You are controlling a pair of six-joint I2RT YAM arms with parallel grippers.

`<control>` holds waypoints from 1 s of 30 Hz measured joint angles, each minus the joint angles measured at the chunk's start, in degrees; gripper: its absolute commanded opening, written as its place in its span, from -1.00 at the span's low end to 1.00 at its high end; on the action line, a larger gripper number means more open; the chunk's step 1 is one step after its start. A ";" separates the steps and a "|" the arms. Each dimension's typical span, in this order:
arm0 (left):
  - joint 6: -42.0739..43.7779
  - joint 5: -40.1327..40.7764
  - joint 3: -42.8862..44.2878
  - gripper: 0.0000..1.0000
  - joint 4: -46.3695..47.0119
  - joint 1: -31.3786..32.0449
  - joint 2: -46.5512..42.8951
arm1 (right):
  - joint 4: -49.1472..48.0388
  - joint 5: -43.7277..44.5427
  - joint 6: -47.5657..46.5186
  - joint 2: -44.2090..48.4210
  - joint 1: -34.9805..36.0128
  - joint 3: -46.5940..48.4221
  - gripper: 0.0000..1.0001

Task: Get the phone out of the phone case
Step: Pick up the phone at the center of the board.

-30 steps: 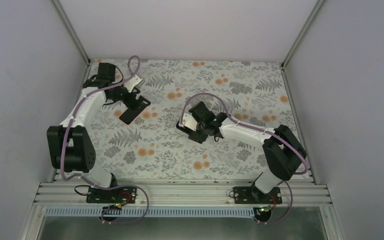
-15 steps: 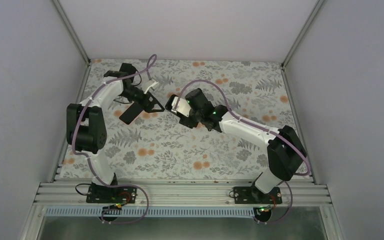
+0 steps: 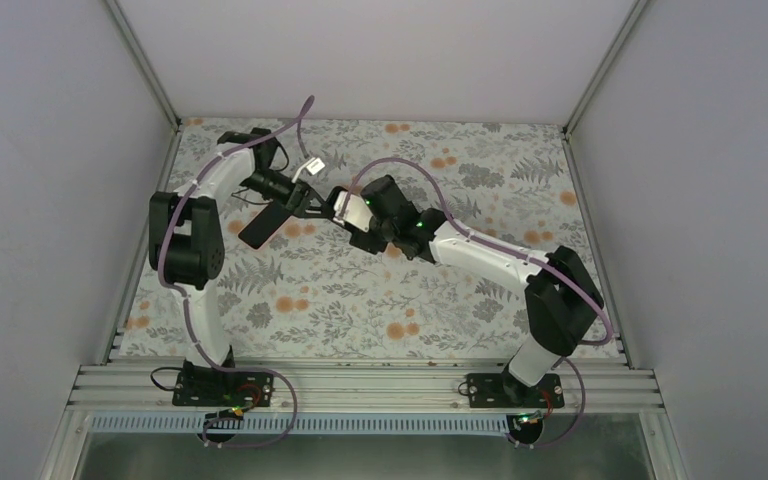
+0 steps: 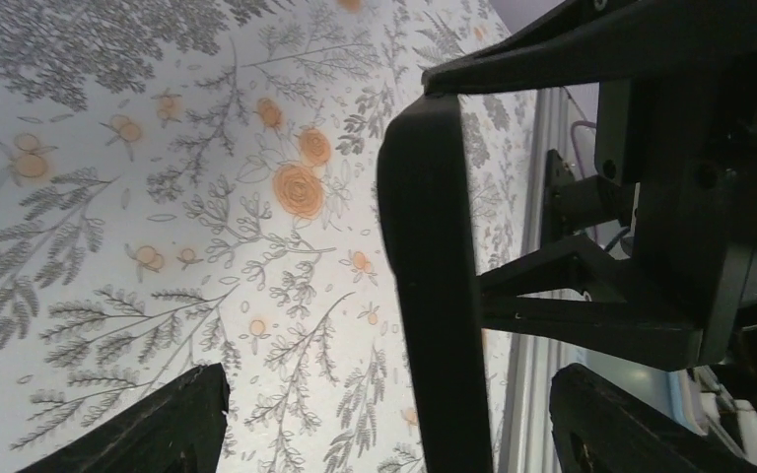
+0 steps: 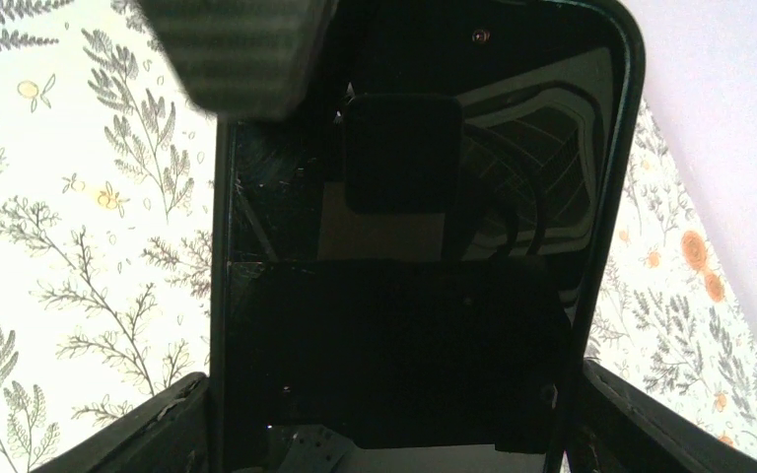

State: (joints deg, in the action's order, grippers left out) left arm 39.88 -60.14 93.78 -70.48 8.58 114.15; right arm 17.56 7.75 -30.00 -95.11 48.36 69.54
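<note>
My right gripper (image 5: 394,419) is shut on the black phone in its black case (image 5: 404,296), holding it by its long edges above the flowered mat. The glossy screen faces the right wrist camera. In the top view the right gripper (image 3: 342,206) meets my left gripper (image 3: 310,200) at mid-table. In the left wrist view the phone (image 4: 434,296) stands edge-on between the left gripper's (image 4: 389,389) wide-open fingers, touching neither. A grey ribbed finger pad (image 5: 237,49) overlaps the phone's top left corner.
A second flat black slab (image 3: 263,226) lies on the mat just left of and below the two grippers. The mat (image 3: 480,180) is walled on the left, right and back. A metal rail (image 3: 360,385) runs along the near edge.
The left arm swung right from the back left toward mid-table. The right arm carried the phone up and to the left until both grippers met. The slab on the mat stayed put.
</note>
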 measured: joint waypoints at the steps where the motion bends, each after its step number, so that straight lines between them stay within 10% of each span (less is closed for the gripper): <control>1: 0.26 -0.55 0.24 0.60 -0.63 0.00 0.66 | 0.07 0.02 0.00 0.00 0.09 0.28 0.11; 15: 2.27 -6.40 2.95 0.18 -6.45 0.00 2.01 | 0.04 0.61 -0.48 -1.97 1.09 3.30 0.12; 26: 2.93 -7.17 1.70 -0.74 -6.54 -0.20 1.95 | 0.15 1.03 -0.92 -2.91 1.14 4.37 0.19; 30: 1.22 -6.75 1.57 -0.87 -6.78 -0.70 1.95 | 0.33 1.42 -1.51 -2.91 1.49 4.83 0.65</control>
State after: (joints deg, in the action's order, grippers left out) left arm 41.10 -66.89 95.35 -77.25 7.88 116.09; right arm 17.89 9.17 -31.51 -98.02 49.84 74.37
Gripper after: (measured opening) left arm 0.136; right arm 0.784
